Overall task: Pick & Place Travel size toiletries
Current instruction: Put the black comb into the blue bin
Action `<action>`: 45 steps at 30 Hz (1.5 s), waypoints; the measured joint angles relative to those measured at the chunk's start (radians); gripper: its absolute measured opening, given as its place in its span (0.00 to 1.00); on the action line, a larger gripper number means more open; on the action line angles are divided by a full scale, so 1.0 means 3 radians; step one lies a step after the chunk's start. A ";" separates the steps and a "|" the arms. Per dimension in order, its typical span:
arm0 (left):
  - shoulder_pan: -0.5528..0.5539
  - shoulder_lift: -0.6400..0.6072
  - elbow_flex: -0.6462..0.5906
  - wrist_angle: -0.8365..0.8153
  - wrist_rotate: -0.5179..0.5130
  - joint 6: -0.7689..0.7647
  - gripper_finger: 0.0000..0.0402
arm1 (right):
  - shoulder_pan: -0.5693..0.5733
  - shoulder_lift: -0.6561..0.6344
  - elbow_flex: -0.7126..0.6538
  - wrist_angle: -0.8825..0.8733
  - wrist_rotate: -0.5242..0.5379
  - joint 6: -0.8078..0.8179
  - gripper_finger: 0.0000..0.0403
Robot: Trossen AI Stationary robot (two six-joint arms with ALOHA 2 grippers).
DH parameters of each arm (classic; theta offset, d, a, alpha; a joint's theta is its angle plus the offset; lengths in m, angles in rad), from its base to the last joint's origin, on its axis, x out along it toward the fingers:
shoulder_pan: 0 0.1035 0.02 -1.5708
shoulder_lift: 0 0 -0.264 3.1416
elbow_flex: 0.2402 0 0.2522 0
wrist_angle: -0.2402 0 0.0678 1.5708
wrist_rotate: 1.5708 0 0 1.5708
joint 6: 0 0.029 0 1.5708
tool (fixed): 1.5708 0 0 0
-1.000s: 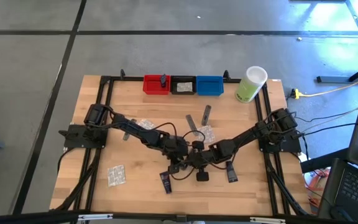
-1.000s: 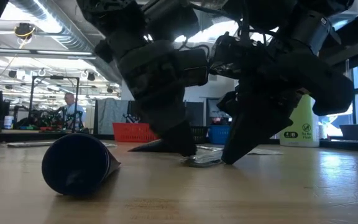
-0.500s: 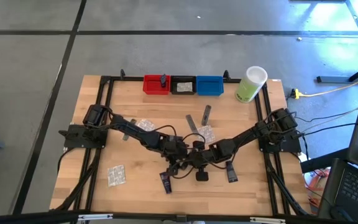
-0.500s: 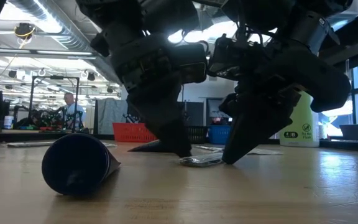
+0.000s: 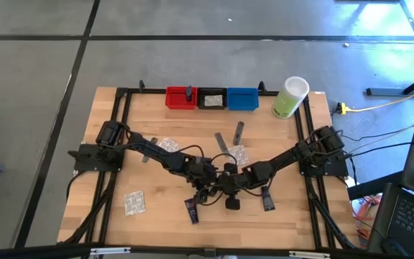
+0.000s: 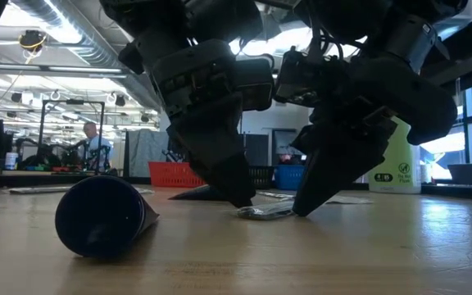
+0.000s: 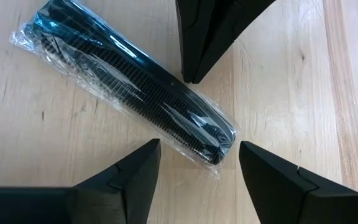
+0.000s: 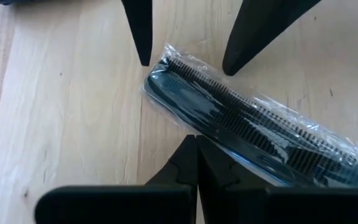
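One of the travel size toiletries, a dark comb in a clear wrapper (image 7: 135,87), lies flat on the wood at the table's middle. My left gripper (image 7: 201,165) is open, with its fingers standing on either side of one end of the comb (image 8: 163,68); whether they touch the wrapper I cannot tell. My right gripper (image 8: 193,140) is shut, with its tips at the comb's long side. In the low view the left gripper (image 6: 234,192) and the right gripper (image 6: 301,205) slant down at the packet (image 6: 265,211). My right gripper's shut fingertips (image 7: 190,71) rest against the long edge of the wrapped comb (image 8: 185,124), close to the end that lies between the left fingers. They slant down from the table's right side and meet the comb crosswise. The comb lies flat on the table.
Navy tubes (image 5: 191,209) (image 5: 267,199) lie near the front. There are clear packets (image 5: 134,203) (image 5: 167,144) and grey sachets (image 5: 222,142) (image 5: 238,131) around. Red (image 5: 180,98), black (image 5: 211,98) and blue (image 5: 242,98) bins and a green container (image 5: 290,97) stand at the far edge.
Both grippers have rolled a little about their own pointing lines while staying over the comb. The comb packet has kept its place on the table.
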 joint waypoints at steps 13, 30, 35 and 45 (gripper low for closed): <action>0.0015 0.0021 0.0036 0.0132 0.0023 -0.0196 0.54 | 0.0156 0.0020 0.0032 0.0103 -0.0354 -0.0031 0.00; 0.0046 0.0014 0.0019 0.0165 -0.0036 -0.0480 0.52 | 0.0109 0.0014 0.0017 0.0165 0.0014 -0.0050 0.00; 0.0065 0.0010 0.0017 0.0165 -0.0093 -0.0502 0.52 | 0.0039 0.0013 0.0016 0.0173 0.0034 -0.0108 0.00; 0.0080 0.0059 0.0014 0.0199 -0.0471 -0.0355 0.50 | 0.0028 0.0008 0.0015 0.0174 0.0019 -0.0128 0.00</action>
